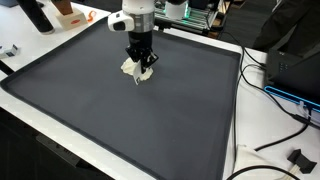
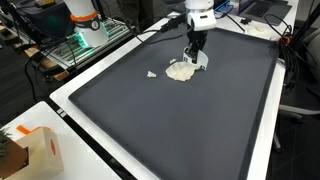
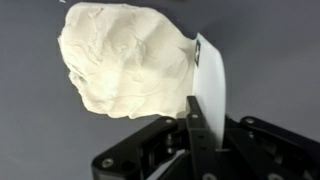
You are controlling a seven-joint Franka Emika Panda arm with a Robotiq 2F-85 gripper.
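One cream-white lump of soft dough [image 3: 130,60] sits toward one end of the dark grey mat [image 1: 130,125] | gripper [image 3: 200,125] pinched on a thin white flat blade [image 3: 208,75], right against the lump's side | tiny dough crumb [image 2: 152,73] nearby

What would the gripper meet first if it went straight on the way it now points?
Probably the cream lump of soft dough, just beneath the gripper on the dark grey mat; depth is unclear.

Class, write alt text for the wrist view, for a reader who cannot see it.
A lump of cream dough lies on a dark grey mat. The black pincer below seems clamped on a white flat blade touching the lump's right side.
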